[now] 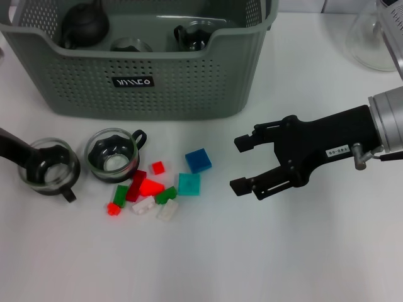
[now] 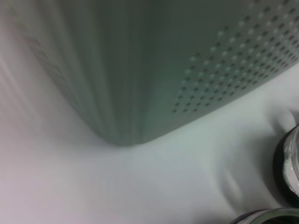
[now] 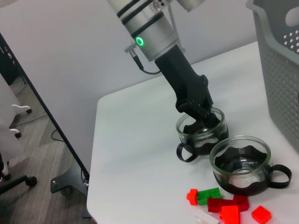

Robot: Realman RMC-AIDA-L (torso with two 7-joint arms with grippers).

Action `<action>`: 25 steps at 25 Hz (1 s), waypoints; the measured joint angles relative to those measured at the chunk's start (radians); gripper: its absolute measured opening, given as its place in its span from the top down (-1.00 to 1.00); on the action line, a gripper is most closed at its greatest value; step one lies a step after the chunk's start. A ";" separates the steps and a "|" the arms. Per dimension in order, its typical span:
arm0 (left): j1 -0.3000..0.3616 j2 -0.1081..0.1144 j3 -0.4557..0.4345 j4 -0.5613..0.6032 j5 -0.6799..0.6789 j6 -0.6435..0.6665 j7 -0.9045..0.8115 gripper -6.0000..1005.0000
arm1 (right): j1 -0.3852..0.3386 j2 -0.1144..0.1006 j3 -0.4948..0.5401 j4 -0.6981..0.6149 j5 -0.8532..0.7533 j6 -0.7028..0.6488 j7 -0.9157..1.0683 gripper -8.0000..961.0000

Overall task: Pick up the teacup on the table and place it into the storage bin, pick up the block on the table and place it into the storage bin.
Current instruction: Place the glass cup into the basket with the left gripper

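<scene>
Head view shows your left gripper (image 1: 47, 165) down over the rim of the left-hand teacup (image 1: 49, 168), fingers reaching into and around the glass; whether they have closed on it you cannot tell from here. The right wrist view agrees: black fingers straddle the cup wall, one apparently inside, but the grip itself is hidden. Judging by this, the step in hand is securing that teacup. Close firmly on the rim before you raise it, lift straight up so the handle clears the second teacup (image 1: 113, 155) just beside it, then carry it over the scooped front rim of the storage bin (image 1: 145, 75), which stands near, behind both cups, with dark teaware already inside.

Your right gripper (image 1: 242, 165) hovers with its jaws spread wide, empty, facing the scattered blocks (image 1: 157, 189). The dark blue block (image 1: 198, 160) and the teal block (image 1: 189, 184) lie nearest it, apart from the fingertips, neither one between them.
</scene>
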 joint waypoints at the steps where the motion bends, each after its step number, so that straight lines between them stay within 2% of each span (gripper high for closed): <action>1: 0.004 -0.001 0.000 0.015 0.000 0.008 -0.003 0.88 | 0.000 -0.001 0.002 0.000 0.000 -0.001 0.000 -0.94; 5: 0.028 0.002 -0.013 0.124 -0.003 0.074 -0.027 0.89 | 0.001 -0.003 0.010 0.000 -0.001 -0.004 0.000 -0.94; 8: 0.035 0.004 -0.074 0.214 -0.054 0.198 -0.020 0.89 | 0.000 -0.008 0.018 0.003 -0.004 -0.005 0.000 -0.94; 12: -0.003 0.028 -0.235 0.229 -0.300 0.395 0.023 0.89 | -0.003 -0.027 0.019 0.005 -0.005 -0.009 -0.001 -0.94; 15: -0.027 0.039 -0.278 0.210 -0.489 0.470 0.029 0.89 | -0.004 -0.048 0.020 0.008 -0.006 -0.026 0.002 -0.94; 16: -0.043 0.038 -0.278 0.210 -0.598 0.485 0.020 0.89 | -0.002 -0.055 0.020 0.010 -0.006 -0.037 0.008 -0.94; 18: -0.063 0.034 -0.276 0.213 -0.668 0.483 0.010 0.89 | 0.002 -0.070 0.025 0.015 -0.008 -0.063 0.025 -0.94; 21: -0.136 0.026 -0.275 0.215 -0.781 0.450 -0.012 0.89 | 0.008 -0.086 0.061 0.020 -0.008 -0.108 0.053 -0.93; 25: -0.246 0.028 -0.207 0.213 -0.737 0.293 -0.057 0.89 | 0.011 -0.105 0.146 0.021 -0.009 -0.179 0.086 -0.93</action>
